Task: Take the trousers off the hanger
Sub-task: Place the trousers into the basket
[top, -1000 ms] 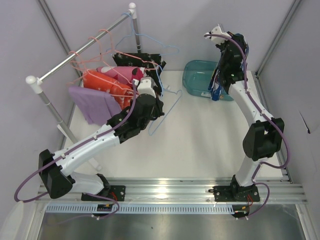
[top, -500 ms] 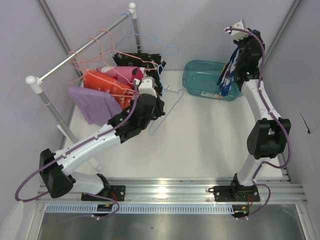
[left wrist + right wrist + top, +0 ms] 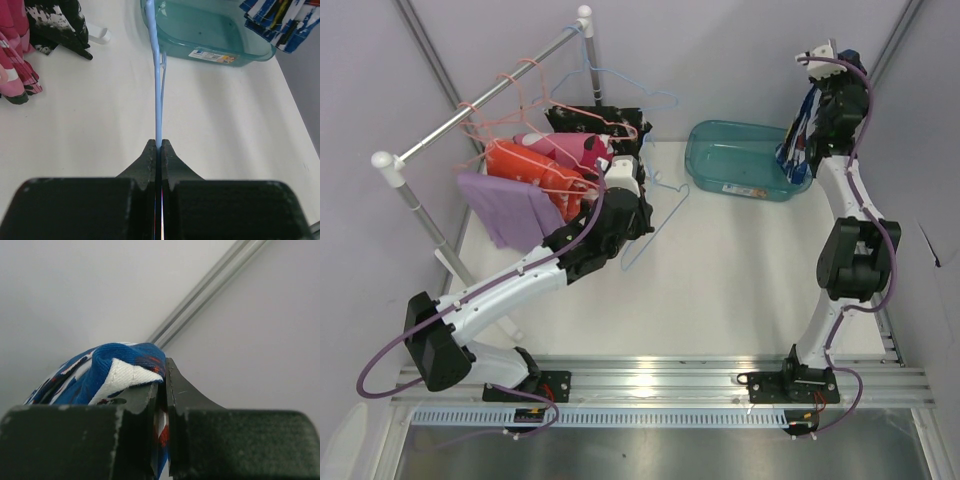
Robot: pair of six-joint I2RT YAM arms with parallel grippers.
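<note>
The tub's sticker is too blurred to read; it is perhaps a barcode label. The right end effector, pinched shut on the trousers, has swung rightward since a second ago, and the tub is now below-left of it. The left end effector stays clamped on the hanger, with the other pairs to its left.
</note>
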